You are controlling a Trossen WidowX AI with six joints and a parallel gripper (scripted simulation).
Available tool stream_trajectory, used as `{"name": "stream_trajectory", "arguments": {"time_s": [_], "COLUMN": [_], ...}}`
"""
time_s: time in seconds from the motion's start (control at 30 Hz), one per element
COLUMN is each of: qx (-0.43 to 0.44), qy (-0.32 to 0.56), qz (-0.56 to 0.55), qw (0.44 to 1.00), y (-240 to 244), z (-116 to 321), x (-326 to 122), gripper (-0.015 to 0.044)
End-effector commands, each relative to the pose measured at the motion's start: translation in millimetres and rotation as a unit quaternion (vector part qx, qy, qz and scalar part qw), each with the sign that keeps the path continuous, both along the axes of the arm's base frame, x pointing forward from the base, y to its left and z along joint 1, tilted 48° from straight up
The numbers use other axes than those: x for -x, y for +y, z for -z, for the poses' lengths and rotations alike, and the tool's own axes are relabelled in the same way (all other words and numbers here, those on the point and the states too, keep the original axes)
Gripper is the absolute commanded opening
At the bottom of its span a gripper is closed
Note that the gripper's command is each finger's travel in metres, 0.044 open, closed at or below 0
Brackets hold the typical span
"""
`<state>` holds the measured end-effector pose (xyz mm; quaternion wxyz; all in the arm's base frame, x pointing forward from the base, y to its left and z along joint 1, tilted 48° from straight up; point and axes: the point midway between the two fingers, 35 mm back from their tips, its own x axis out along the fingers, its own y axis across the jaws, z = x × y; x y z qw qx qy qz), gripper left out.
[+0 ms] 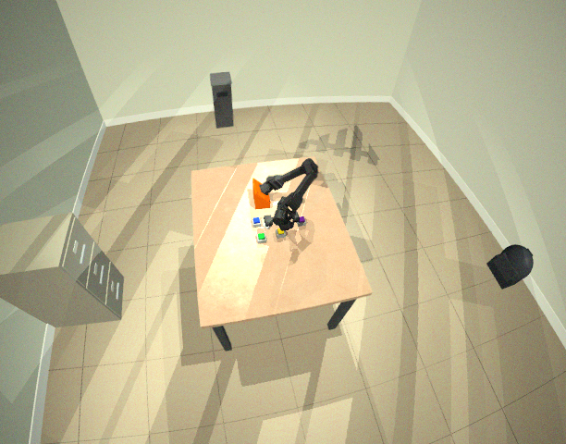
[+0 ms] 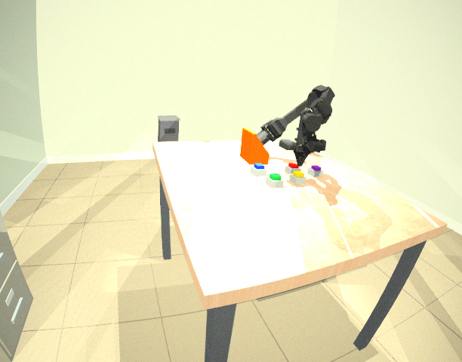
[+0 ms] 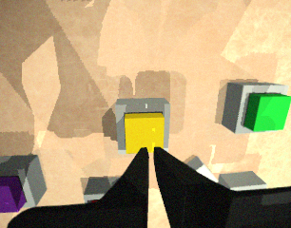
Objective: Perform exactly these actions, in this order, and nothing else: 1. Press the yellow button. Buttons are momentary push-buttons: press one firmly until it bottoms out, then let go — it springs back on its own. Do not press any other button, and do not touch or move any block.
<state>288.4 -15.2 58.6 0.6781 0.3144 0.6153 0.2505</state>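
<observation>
Five buttons sit in a cluster near the table's [image 2: 262, 249] far edge, the yellow button [image 3: 144, 132] in the nearer row between the green button [image 3: 266, 111] and purple button [image 3: 7, 193]. Above it hangs the gripper [image 3: 150, 151], fingers pressed nearly together with nothing between them, tips at the yellow cap's near edge.

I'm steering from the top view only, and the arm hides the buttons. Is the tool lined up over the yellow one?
Observer: Yes. In the wrist view the shut tool points at the near edge of the yellow button.
Operator: Is it touching yet?
Observer: From the side the tip hangs above the button, with a gap.
Operator: Any neighbours close?
Observer: The red button sits right behind the tip; the purple button is beside it.
</observation>
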Motion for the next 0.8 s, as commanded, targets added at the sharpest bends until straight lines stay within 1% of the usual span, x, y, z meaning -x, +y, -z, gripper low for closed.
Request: {"name": "stream_trajectory", "arguments": {"time_s": [0.0, 0.77], "qx": [-0.001, -0.002], "qy": [-0.002, -0.002], "qz": [0.002, 0.002], "qw": [1.0, 1.0], "y": [2.1, 24.5], "z": [0.3, 20.5], "x": [-1.0, -4.5], "gripper": [0.002, 0.002]}}
